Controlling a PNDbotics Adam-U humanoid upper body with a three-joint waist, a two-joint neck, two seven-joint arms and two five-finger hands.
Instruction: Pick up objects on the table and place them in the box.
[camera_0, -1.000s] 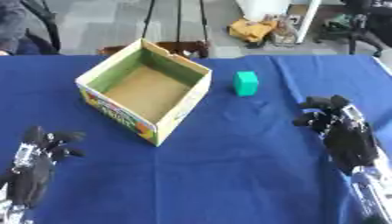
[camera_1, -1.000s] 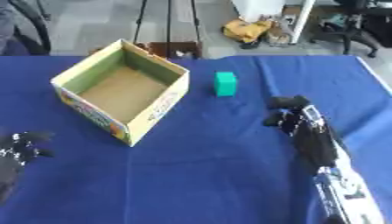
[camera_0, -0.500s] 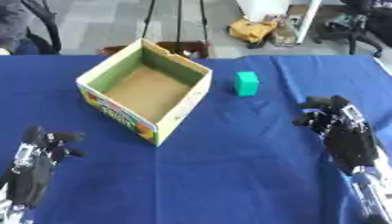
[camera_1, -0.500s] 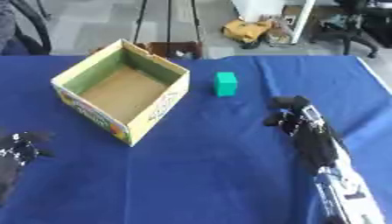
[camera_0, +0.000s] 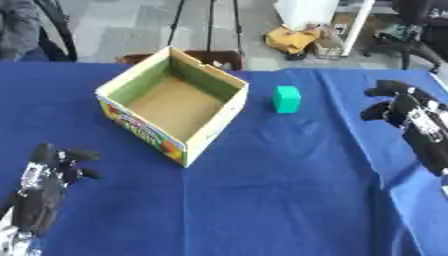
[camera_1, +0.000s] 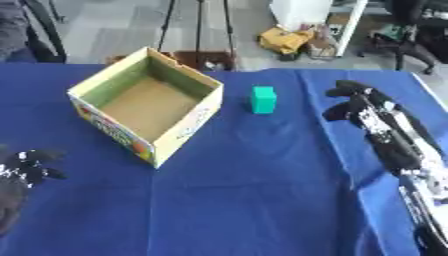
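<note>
The blue cloth-covered tabletop (camera_0: 289, 200) carries only two task items, and nothing has yet been placed. Judged from this layout, the task is at its start: no pick has been made and the full pick-and-place cycle is left to do.

The open cardboard box with green inner walls and a colourful printed outer side (camera_0: 172, 102) stands on the left-centre part of the tabletop, turned at an angle to the table edge. Its brown floor is visible and bare; no object lies inside it.

The right robot hand (camera_1: 363, 111) is over the right side of the tabletop, level with the cube but apart from it. Its fingers are bent partway and spread, enclosing nothing. It touches no object.

The left robot hand (camera_0: 51, 172) shows near the lower left corner, idle, well apart from the box and the cube. Its fingers are relaxed and empty.

The small green cube (camera_1: 263, 99) rests on the tabletop just to the right of the box, clear of the box wall, between the box and the right robot hand. It is the only loose object visible, so one transfer into the box would appear to complete the work.
</note>
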